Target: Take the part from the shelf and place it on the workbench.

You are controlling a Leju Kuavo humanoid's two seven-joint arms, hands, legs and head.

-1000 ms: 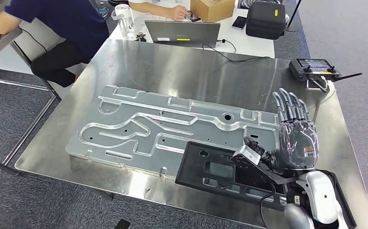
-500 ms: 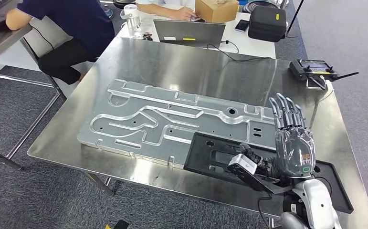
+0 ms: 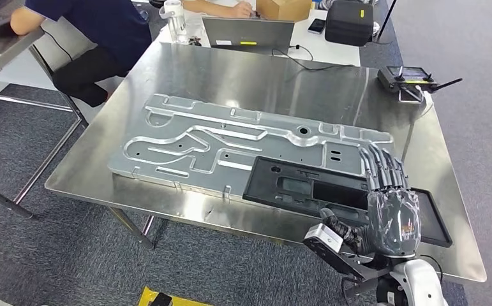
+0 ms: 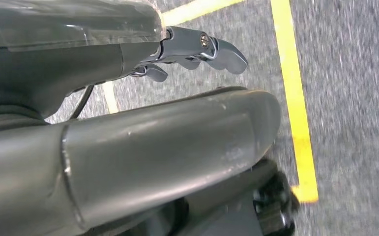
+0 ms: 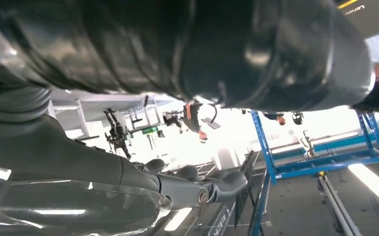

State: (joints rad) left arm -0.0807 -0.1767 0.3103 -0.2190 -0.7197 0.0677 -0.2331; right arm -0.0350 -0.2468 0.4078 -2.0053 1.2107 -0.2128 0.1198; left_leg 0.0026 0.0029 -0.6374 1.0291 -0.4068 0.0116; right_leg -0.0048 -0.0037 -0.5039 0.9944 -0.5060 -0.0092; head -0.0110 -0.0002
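The part (image 3: 294,188), a flat black rectangular panel with cut-outs, lies on the steel workbench (image 3: 230,83); its far edge overlaps a large machined aluminium plate (image 3: 186,146). My right hand (image 3: 393,213) hovers at the bench's near edge with its fingers stretched flat over the part's near right side. Its thumb sits off the edge and grips nothing. In the right wrist view, the right hand (image 5: 177,187) has nothing between thumb and fingers. My left hand (image 4: 143,59) hangs over grey carpet, fingers apart and empty.
A remote controller (image 3: 408,80) sits at the bench's far right corner. Beyond the bench are a laptop (image 3: 248,32), a black case (image 3: 350,22), a cardboard box (image 3: 284,7) and a seated person in blue (image 3: 96,32). Yellow floor tape (image 4: 295,113) runs below.
The whole view has pulled back from the bench. My right hand has slid back over the part toward the near edge, while the part stays put against the plate.
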